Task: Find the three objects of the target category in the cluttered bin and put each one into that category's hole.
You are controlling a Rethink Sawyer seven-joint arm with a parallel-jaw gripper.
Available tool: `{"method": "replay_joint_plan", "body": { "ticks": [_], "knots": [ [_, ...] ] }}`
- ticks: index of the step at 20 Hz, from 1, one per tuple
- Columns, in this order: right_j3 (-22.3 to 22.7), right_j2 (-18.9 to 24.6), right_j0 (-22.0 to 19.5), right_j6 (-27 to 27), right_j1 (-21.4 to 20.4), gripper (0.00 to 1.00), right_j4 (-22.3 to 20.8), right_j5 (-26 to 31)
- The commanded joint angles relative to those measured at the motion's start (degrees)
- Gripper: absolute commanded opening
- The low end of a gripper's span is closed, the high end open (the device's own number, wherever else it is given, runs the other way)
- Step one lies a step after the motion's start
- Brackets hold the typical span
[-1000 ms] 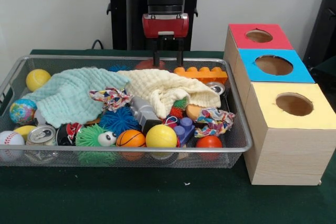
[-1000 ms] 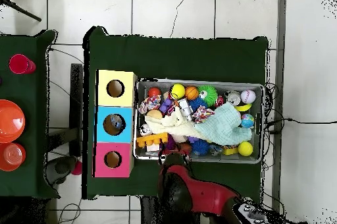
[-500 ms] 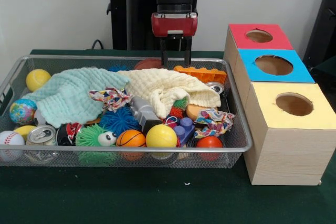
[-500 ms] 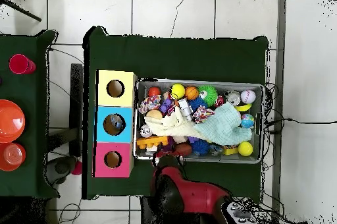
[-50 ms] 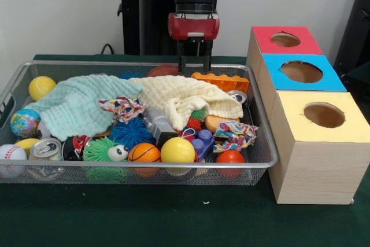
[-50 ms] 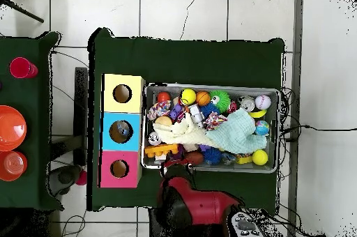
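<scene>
A wire bin (image 5: 139, 165) holds balls, cans, bricks and cloths. My gripper (image 5: 195, 66) hangs open over the bin's back rim, nothing between its fingers. It is just above the left end of an orange brick (image 5: 221, 81) and right of a brown-red ball (image 5: 163, 70). A cream cloth (image 5: 185, 98) and a mint cloth (image 5: 78, 107) cover the middle. Along the front lie a basketball (image 5: 143, 153), a yellow ball (image 5: 177, 150), a red ball (image 5: 230, 157), a green spiky ball (image 5: 103, 150) and a can (image 5: 46, 148). In the overhead view the red arm (image 6: 192, 203) hides the gripper.
Three wooden boxes stand right of the bin, each with a round hole: red top (image 5: 286, 40), blue top (image 5: 300, 72), yellow top (image 5: 324, 114). Overhead, orange bowls (image 6: 10, 128) and a red cup (image 6: 21, 67) sit on a separate table at the left.
My gripper has shifted right along the bin's back rim, from over the brown-red ball to the orange brick's left end. It stays open. The brick's studs no longer show.
</scene>
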Motion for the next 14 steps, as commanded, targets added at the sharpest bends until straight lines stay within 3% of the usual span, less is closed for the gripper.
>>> {"method": "replay_joint_plan", "body": {
  "ticks": [1, 6, 14],
  "knots": [
    [-11.4, -3.0, 1.3, 0.1, 0.1, 1.0, -3.6, 3.6],
    [-13.8, -6.4, 4.0, -1.0, 0.0, 1.0, -5.1, 4.2],
    [-16.8, -8.1, 5.4, -0.9, 1.3, 1.0, -9.2, 4.3]
  ]
}}
